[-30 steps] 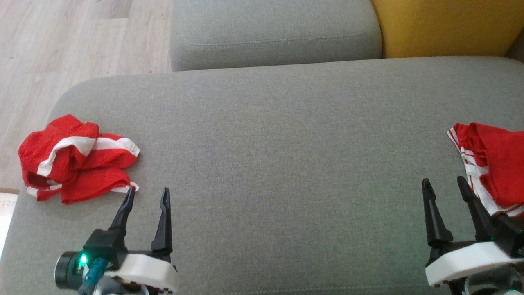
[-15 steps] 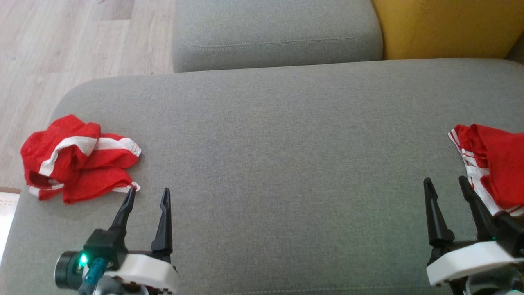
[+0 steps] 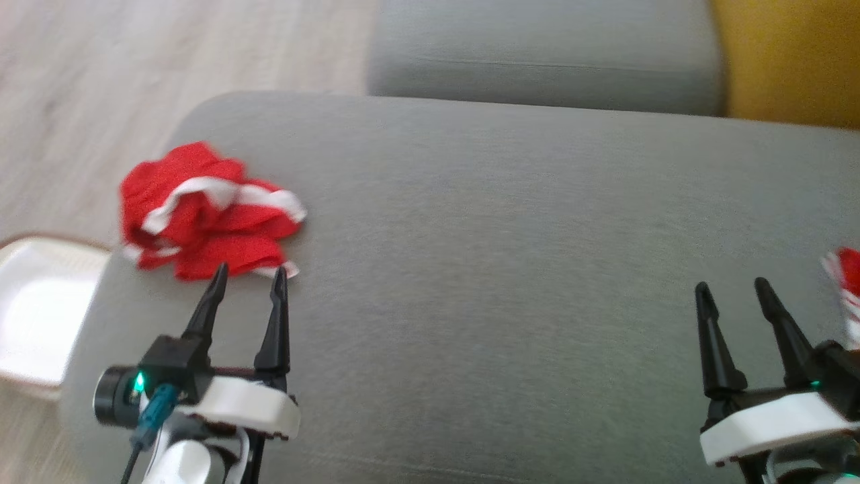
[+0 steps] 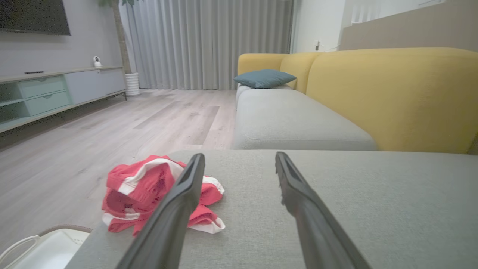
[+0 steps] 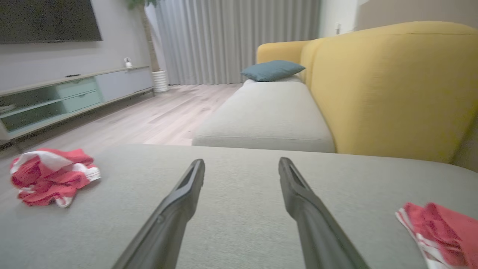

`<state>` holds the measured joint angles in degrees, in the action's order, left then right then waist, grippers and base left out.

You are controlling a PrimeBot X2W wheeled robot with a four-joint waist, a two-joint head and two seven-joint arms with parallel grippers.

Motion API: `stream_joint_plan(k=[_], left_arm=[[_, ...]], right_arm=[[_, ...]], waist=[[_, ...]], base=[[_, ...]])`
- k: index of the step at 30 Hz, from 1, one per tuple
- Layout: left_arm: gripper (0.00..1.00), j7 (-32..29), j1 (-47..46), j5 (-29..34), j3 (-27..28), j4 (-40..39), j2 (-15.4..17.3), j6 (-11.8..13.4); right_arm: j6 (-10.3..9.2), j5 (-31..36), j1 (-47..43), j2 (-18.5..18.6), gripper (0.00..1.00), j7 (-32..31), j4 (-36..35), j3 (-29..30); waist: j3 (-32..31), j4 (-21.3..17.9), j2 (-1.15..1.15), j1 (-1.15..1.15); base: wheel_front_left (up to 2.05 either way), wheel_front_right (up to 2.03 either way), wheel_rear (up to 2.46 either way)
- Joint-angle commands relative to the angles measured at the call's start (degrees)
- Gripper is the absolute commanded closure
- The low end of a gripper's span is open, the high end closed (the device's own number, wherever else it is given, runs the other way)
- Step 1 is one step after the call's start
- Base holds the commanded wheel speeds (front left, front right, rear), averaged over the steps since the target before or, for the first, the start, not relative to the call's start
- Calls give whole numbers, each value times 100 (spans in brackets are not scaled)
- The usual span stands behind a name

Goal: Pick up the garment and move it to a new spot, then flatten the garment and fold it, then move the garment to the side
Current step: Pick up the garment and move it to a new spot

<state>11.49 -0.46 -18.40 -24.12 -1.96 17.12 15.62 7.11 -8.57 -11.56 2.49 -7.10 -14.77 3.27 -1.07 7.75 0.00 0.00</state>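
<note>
Our head camera has swung left within the last second, and the whole picture has slid rightward with it; that is our turn, not a shift of the cloth. The crumpled red garment [image 3: 205, 212] with white stripes, which lay at the far left edge of the frame, now lies in the upper left, closer to the middle and near the rounded corner of the grey cushion [image 3: 504, 222]. A white basket [image 3: 40, 309] has come into the lower left, beside the cushion on the wooden floor [image 3: 134, 54]. A second red garment [image 3: 848, 282] has all but slipped off the right edge, and the yellow sofa back [image 3: 793, 60] has shrunk into the upper right corner. The left jaws stand spread and empty at the lower left, their tips now just short of the crumpled garment's near hem and more squarely in line with it than before. The right jaws, equally spread and holding nothing, wait at the lower right, well apart from the pile. We read the turn as squaring up for the first pick. Nothing has been lifted, so moving, flattening, folding and setting aside all remain.
</note>
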Motion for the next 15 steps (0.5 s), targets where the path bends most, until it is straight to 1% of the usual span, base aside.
stream_joint_plan(k=[1,3,4,6,11,15], left_arm=[[0,86,-396,-9,212,-132,34,-14],[0,115,-497,-13,212,-73,18,-46],[0,143,-557,-25,240,-15,18,-57],[0,172,-588,-46,275,36,16,-60],[0,235,-593,-89,364,98,16,-49],[0,271,-592,-98,402,72,27,-67]], right_arm=[[37,-2,187,41,0,-35,-274,-175],[37,6,207,40,0,-71,-326,-203],[37,12,239,40,0,-106,-358,-270],[37,16,279,41,0,-128,-362,-325],[37,32,366,65,0,-161,-377,-410],[37,44,403,67,0,-198,-408,-422]], waist=[[64,499,0,0],[73,782,0,0],[87,1001,0,0],[90,1192,0,0],[133,1532,0,0],[193,1672,0,0]], base=[[0,0,0],[0,0,0],[0,0,0],[0,0,0],[0,0,0],[0,0,0]])
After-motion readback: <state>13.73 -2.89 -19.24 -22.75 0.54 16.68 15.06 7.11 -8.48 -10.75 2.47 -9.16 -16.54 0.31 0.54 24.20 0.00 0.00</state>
